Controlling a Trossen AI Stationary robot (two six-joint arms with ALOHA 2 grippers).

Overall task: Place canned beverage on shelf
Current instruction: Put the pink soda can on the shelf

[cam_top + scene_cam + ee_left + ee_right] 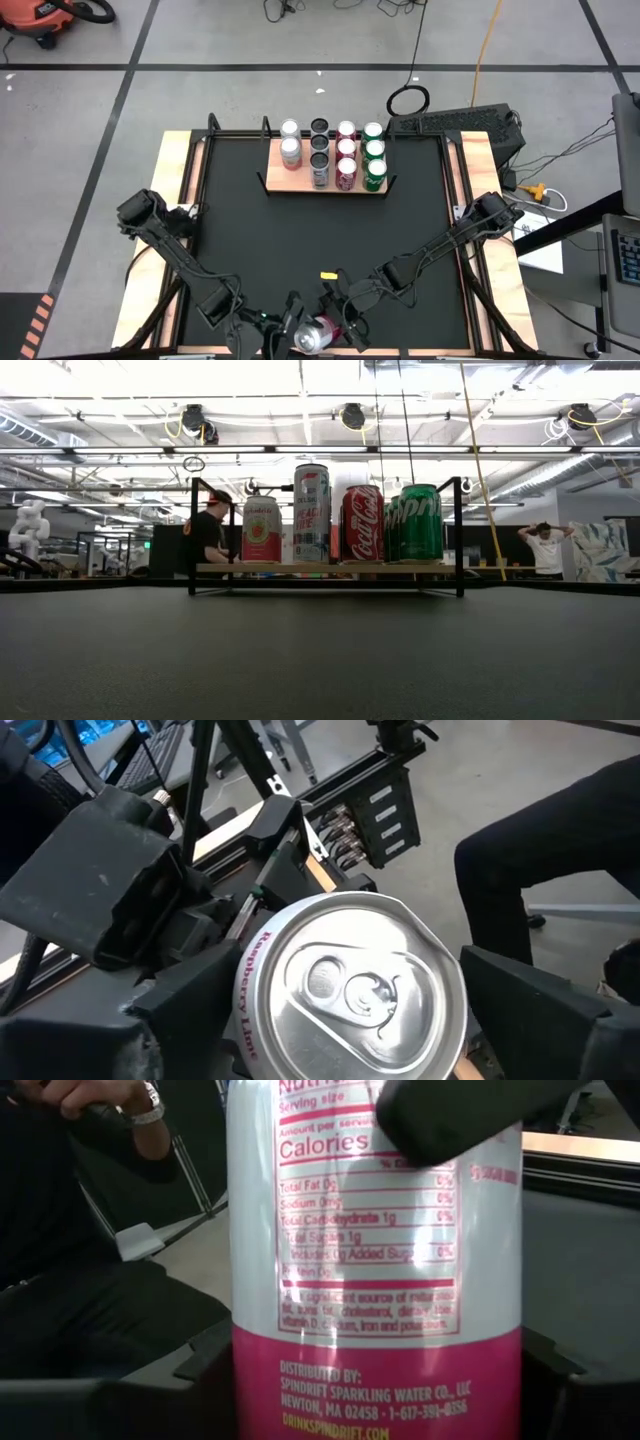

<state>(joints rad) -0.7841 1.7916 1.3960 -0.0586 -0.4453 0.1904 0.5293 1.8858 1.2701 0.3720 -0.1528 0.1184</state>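
Both arms reach inward from the bench's two sides and meet low at its near edge. The left pincer (300, 338) stands with its fingers (545, 995) spread wide on either side of a can's top. The right pincer (335, 322) sits just beside it, its fingers (210, 1365) flanking the can's body.

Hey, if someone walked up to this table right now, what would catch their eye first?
Probably the pink-and-white can at the table's near edge, with the left gripper and right gripper both around it. Next, the wooden shelf at the far side, already crowded with upright cans.
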